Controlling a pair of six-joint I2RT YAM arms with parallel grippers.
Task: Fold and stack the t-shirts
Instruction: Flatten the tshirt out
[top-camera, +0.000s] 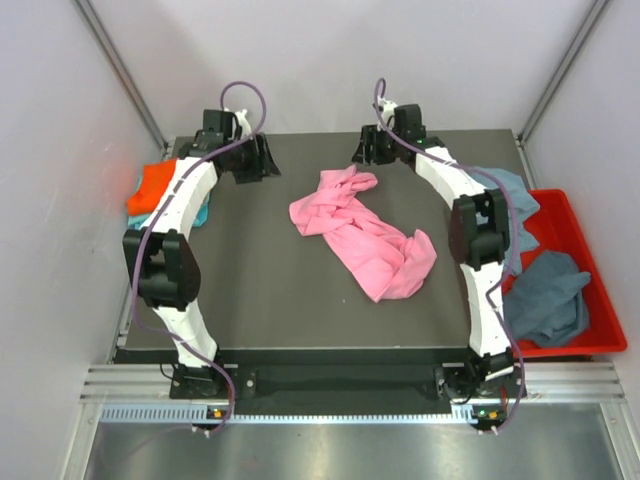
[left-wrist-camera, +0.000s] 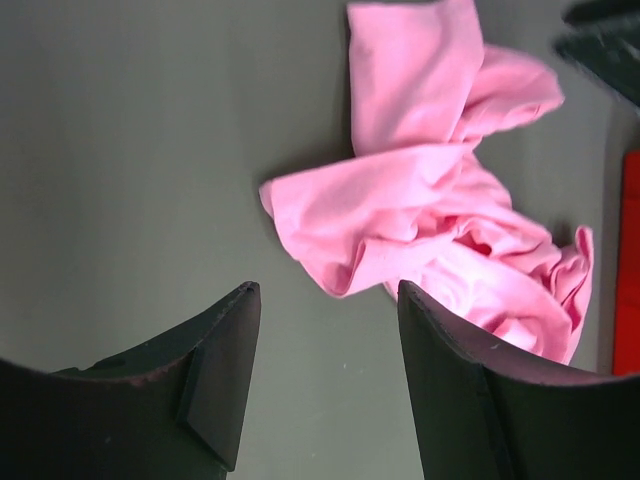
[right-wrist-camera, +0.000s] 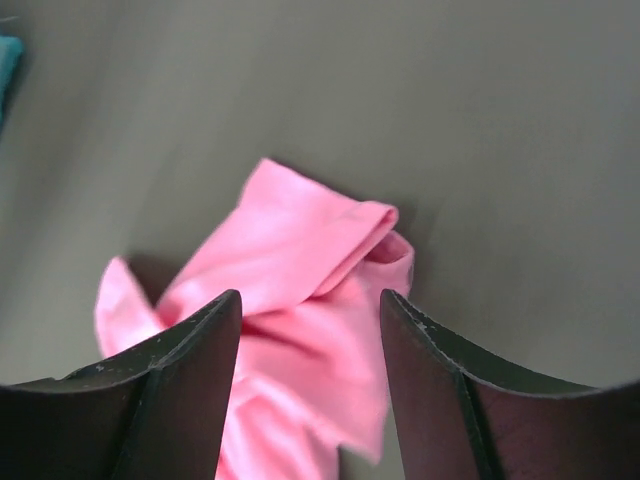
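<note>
A crumpled pink t-shirt (top-camera: 365, 235) lies in the middle of the dark table (top-camera: 260, 300). My left gripper (top-camera: 257, 165) hovers at the far left of the table, open. In the left wrist view its gripper (left-wrist-camera: 327, 295) has bare table between the fingers, and the pink t-shirt (left-wrist-camera: 420, 200) lies just beyond the tips. My right gripper (top-camera: 366, 152) hangs at the far side over the shirt's upper end, open. In the right wrist view its gripper (right-wrist-camera: 310, 297) frames a fold of the pink t-shirt (right-wrist-camera: 290, 250) below it, not touching.
An orange t-shirt (top-camera: 155, 185) on a teal one (top-camera: 200, 212) sits at the table's left edge. A grey-blue t-shirt (top-camera: 512, 195) hangs at the right edge. A red bin (top-camera: 580, 235) beside the table holds a dark slate t-shirt (top-camera: 550, 295).
</note>
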